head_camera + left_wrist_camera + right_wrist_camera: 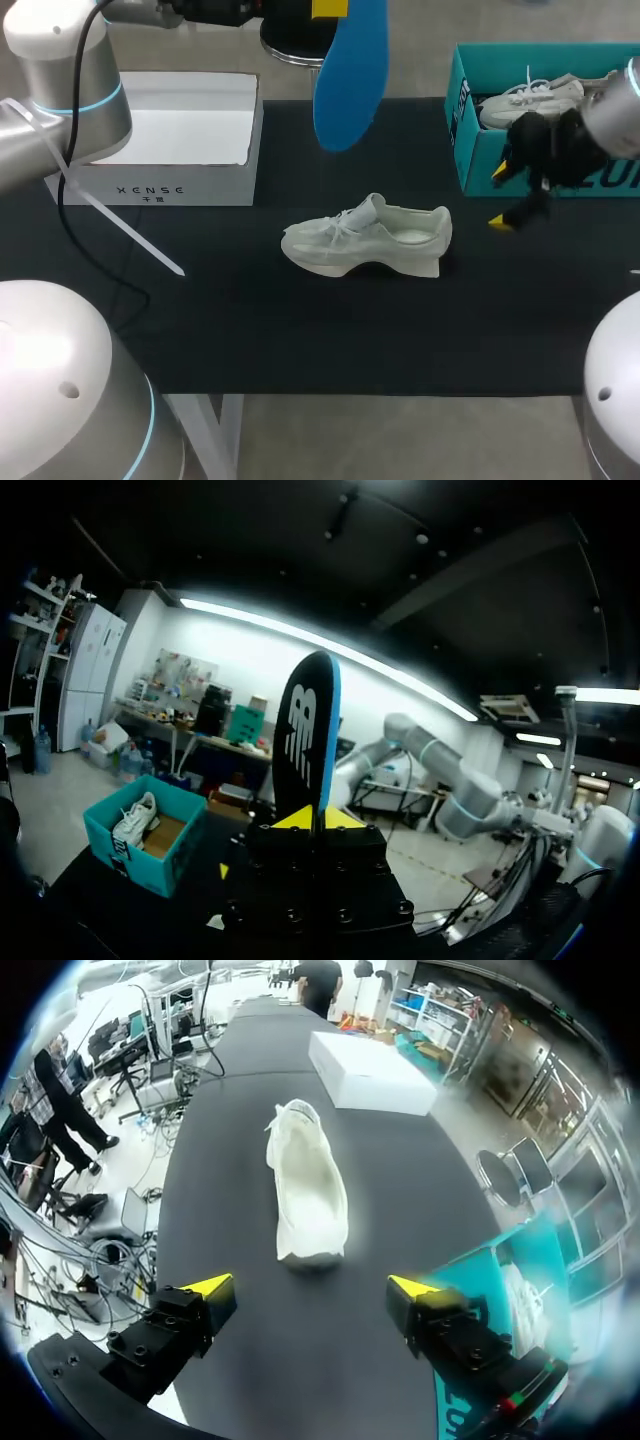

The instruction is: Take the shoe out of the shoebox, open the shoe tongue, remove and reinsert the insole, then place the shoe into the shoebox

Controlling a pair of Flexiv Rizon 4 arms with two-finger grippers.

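A pale white shoe (pixel 368 240) lies on its sole in the middle of the black table, toe toward the left; in the right wrist view the shoe (pixel 308 1182) sits ahead of my open right gripper (pixel 312 1285), heel nearest. My right gripper (pixel 500 196) hovers just right of the shoe, in front of the teal shoebox (pixel 470 140). A blue insole (pixel 350 70) hangs high above the table's far side. My left gripper (pixel 318 818) is shut on the insole (pixel 308 735), which stands upright between its yellow tips. The teal shoebox (pixel 150 845) holds a second white shoe (pixel 530 98).
A white box (pixel 160 140) stands at the far left of the table under my left arm. The black mat (pixel 300 330) stretches bare in front of the shoe. A thin white strap (pixel 120 225) hangs from my left arm over the table's left part.
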